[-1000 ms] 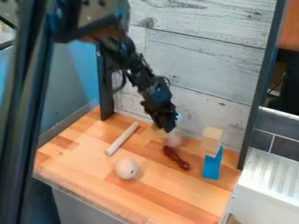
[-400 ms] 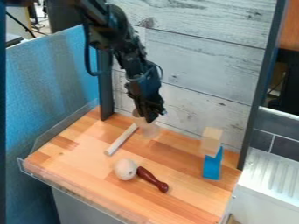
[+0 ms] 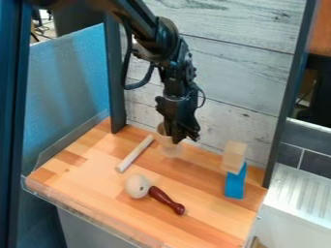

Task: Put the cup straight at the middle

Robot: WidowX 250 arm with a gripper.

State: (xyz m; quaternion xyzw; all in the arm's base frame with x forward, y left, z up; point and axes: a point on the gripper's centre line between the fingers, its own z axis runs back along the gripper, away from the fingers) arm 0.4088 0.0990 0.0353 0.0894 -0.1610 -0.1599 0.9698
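In the camera view, the pincer (image 3: 184, 140) hangs over the rear of the desk (image 3: 90, 169), clamped on the translucent cup (image 3: 169, 144). A pale rod (image 3: 134, 154) lies near the cup on the view's left; a blue block (image 3: 235, 184) bearing a beige block (image 3: 234, 156) stands to its right. Nearer the front edge, a pale ball (image 3: 136, 186) touches a dark red handle (image 3: 166, 200).

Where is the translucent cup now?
In the camera view, the cup is toward the back, beside the tool, just right of the pale rod.
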